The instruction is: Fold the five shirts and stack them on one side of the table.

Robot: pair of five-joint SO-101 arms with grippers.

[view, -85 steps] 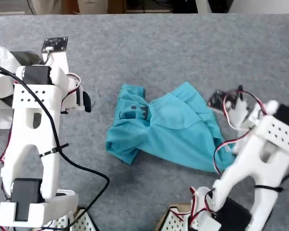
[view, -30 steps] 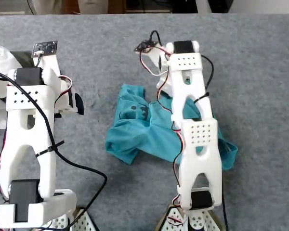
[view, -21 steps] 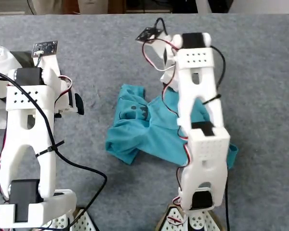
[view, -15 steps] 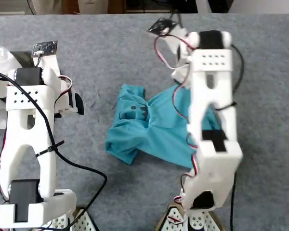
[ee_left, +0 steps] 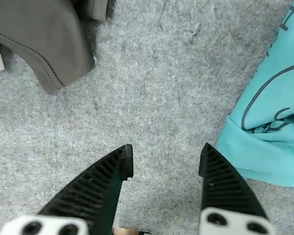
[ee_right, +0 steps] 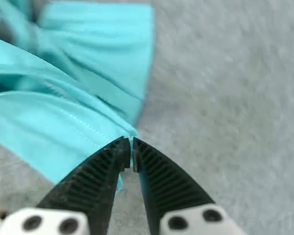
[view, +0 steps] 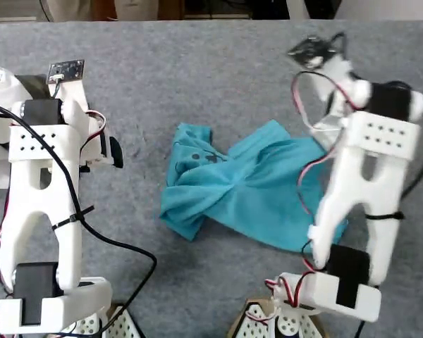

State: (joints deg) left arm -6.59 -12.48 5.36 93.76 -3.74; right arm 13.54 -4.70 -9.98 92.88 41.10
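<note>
Grey garment [ee_left: 49,39]: beside the left arm [view: 46,176], at the table's [view: 197,70] left edge.
Left gripper [ee_left: 165,161]: fingers spread above the table.
Teal shirt [view: 247,186]: crumpled at mid-table.
Right gripper [ee_right: 131,155]: clamped on the teal shirt's right-hand edge.

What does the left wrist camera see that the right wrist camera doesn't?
Left wrist view's extras: a grey garment and the left gripper, open above bare table. Right wrist view's extras: the right gripper, shut on the hem of the teal shirt. Both share the teal shirt and the grey table.
</note>
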